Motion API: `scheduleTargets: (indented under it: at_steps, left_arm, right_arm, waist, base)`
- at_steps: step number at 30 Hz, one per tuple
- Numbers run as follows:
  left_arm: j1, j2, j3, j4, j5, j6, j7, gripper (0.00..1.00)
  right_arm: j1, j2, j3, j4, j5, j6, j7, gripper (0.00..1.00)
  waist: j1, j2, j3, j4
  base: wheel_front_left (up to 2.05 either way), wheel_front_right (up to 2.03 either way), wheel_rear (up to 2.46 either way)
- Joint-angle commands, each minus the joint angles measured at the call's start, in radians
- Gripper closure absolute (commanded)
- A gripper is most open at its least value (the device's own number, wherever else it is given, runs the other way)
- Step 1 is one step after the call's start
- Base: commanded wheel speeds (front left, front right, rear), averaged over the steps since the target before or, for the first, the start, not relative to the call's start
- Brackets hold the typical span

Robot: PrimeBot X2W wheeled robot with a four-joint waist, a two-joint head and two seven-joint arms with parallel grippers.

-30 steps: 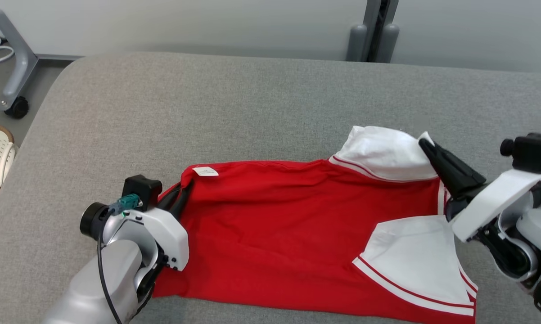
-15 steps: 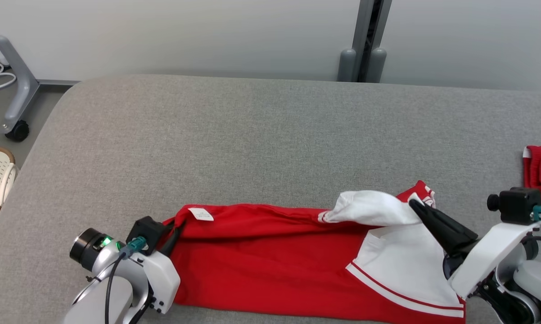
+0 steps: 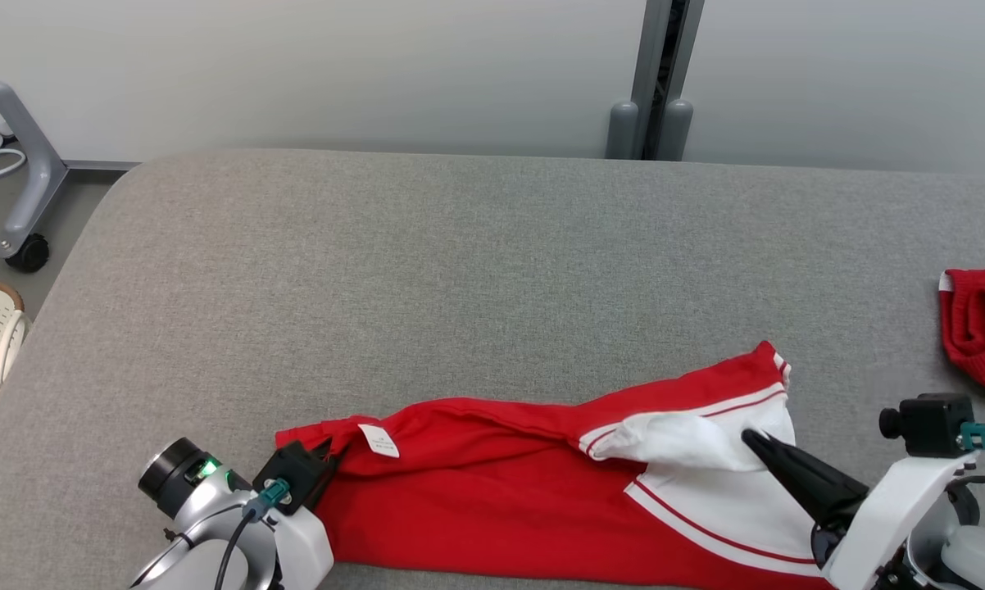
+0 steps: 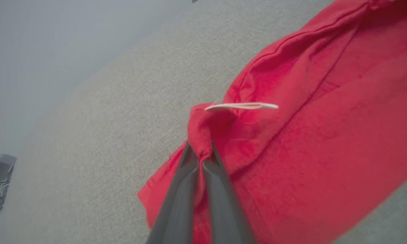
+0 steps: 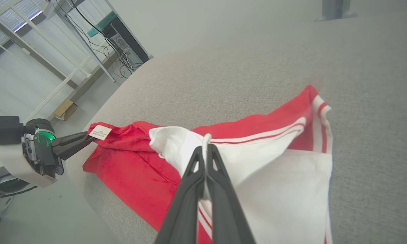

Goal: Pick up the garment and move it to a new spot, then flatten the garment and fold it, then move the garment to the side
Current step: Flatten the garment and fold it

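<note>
The red and white garment (image 3: pixel 501 508) lies stretched along the near edge of the grey worktop (image 3: pixel 460 270), with part of it dropping below the head view's bottom edge. The left tool (image 3: pixel 326 451) is clenched on a pinch of red cloth at the garment's left end, just beside the small white label (image 3: pixel 378 440). The left wrist view shows the two fingers pressed together with fabric bunched between them. The right tool (image 3: pixel 748 436) is clamped on a fold of the white panel (image 3: pixel 681 434) at the right end, lifted a little above the layer beneath. A second red piece (image 3: pixel 976 328) sits well apart at the right edge (it looks like no part of this fold). The step in hand appears to be the fold itself, with both tools carrying one long edge over the body of the cloth. The next move calls for bringing that edge down level with the near one, both arms travelling evenly so the cloth stays taut between them. The left grip should then let go first and the right after it, before any smoothing.
</note>
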Motion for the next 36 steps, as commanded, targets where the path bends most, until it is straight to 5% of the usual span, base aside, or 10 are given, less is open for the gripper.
scheduleTargets:
  at_steps: [1, 21, 23, 25, 26, 27, 36]
  left_arm:
    - [0.012, 0.009, 0.006, -0.005, 0.007, 0.008, -0.004, 1.00]
    - [0.093, 0.102, -0.007, -0.116, 0.201, 0.021, -0.003, 1.00]
    - [0.101, 0.103, -0.003, -0.116, 0.205, 0.017, -0.003, 0.79]
    - [0.108, 0.104, -0.001, -0.106, 0.208, 0.012, -0.003, 0.23]
    - [0.108, 0.104, -0.001, -0.106, 0.208, 0.012, -0.003, 0.23]
    - [0.112, 0.101, 0.003, -0.100, 0.204, 0.010, -0.003, 0.00]
    - [0.121, 0.082, 0.031, -0.046, 0.189, 0.015, -0.002, 0.00]
  right_arm:
    - [0.012, -0.012, 0.004, -0.006, 0.009, 0.000, 0.009, 1.00]
    - [0.041, -0.035, 0.050, 0.040, 0.081, 0.000, 0.109, 1.00]
    - [0.042, -0.034, 0.050, 0.045, 0.082, 0.000, 0.110, 1.00]
    - [0.043, -0.032, 0.050, 0.050, 0.085, 0.000, 0.112, 1.00]
    - [0.043, -0.032, 0.050, 0.050, 0.085, 0.000, 0.112, 1.00]
    - [0.044, -0.030, 0.050, 0.051, 0.087, 0.000, 0.113, 1.00]
    - [0.049, -0.029, 0.054, 0.059, 0.100, 0.000, 0.126, 1.00]
  waist:
    - [0.0000, 0.0000, -0.001, 0.000]
    - [0.0000, 0.0000, -0.007, 0.012]
    - [0.0000, 0.0000, -0.007, 0.014]
    - [0.0000, 0.0000, -0.008, 0.016]
    - [0.0000, 0.0000, -0.008, 0.016]
    - [0.0000, 0.0000, -0.009, 0.017]
    - [0.0000, 0.0000, -0.024, 0.016]
  base:
    - [0.00, 0.00, 0.00]
    - [0.00, 0.00, 0.00]
    - [0.00, 0.00, 0.00]
    - [0.00, 0.00, 0.00]
    - [0.00, 0.00, 0.00]
    - [0.00, 0.00, 0.00]
    - [0.00, 0.00, 0.00]
